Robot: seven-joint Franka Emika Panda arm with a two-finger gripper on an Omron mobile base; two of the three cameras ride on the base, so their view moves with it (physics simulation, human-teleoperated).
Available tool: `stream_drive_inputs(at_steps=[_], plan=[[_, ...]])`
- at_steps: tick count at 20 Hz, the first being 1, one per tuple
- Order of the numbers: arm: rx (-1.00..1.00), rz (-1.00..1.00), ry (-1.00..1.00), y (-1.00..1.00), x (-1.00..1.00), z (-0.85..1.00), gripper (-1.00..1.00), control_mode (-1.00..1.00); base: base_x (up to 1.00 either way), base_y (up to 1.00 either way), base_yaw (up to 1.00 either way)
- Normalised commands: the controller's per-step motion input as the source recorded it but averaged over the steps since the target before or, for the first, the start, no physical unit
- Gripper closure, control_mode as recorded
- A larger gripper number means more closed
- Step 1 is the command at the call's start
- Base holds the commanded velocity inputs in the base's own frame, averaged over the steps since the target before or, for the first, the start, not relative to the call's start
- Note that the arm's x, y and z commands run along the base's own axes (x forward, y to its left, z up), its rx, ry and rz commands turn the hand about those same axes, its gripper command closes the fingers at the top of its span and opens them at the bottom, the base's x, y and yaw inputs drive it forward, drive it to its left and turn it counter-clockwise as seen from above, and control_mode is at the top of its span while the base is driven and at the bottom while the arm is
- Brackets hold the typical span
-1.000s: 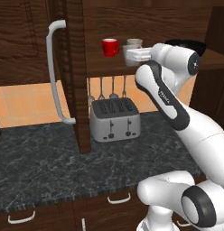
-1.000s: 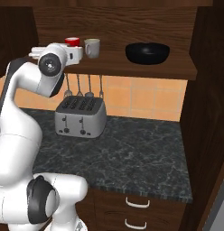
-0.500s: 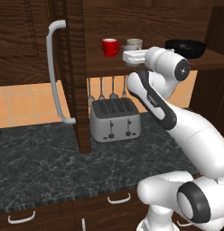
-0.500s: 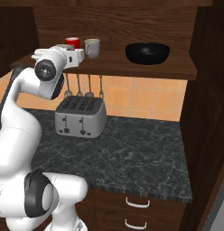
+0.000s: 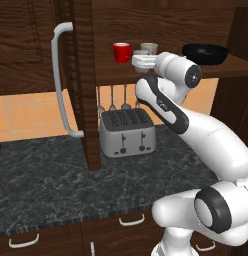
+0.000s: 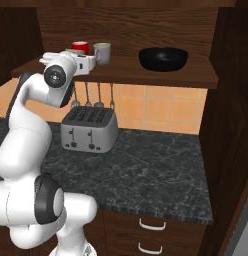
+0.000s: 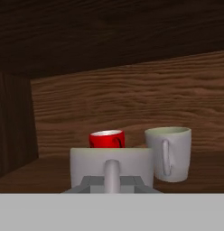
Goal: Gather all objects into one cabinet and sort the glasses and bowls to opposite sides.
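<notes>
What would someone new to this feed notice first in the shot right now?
Probably the white arm reaching up to the open cabinet shelf, its hand shut on an off-white mug at the shelf's left end. Right behind that sit a red mug and another off-white mug, while the black bowl stands apart toward the right. Below, a silver toaster sits on the dark counter.

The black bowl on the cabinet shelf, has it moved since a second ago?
No. The black bowl sits at the same spot on the right part of the shelf, equally far from the off-white mug as before.
</notes>
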Motion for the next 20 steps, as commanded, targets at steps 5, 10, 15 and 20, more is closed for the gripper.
stream_drive_inputs(at_steps=[5,10,15,20], plan=[[0.0,0.0,0.0,0.0,0.27,0.0,1.0,-1.0,0.0,0.0,0.0],[0.0,0.0,0.0,0.0,0.0,0.0,1.0,-1.0,0.0,0.0,0.0],[0.08,0.0,0.0,0.21,0.05,-0.08,-1.0,-1.0,0.0,0.0,0.0],[0.0,0.0,0.0,0.0,0.0,0.0,-1.0,-1.0,0.0,0.0,0.0]])
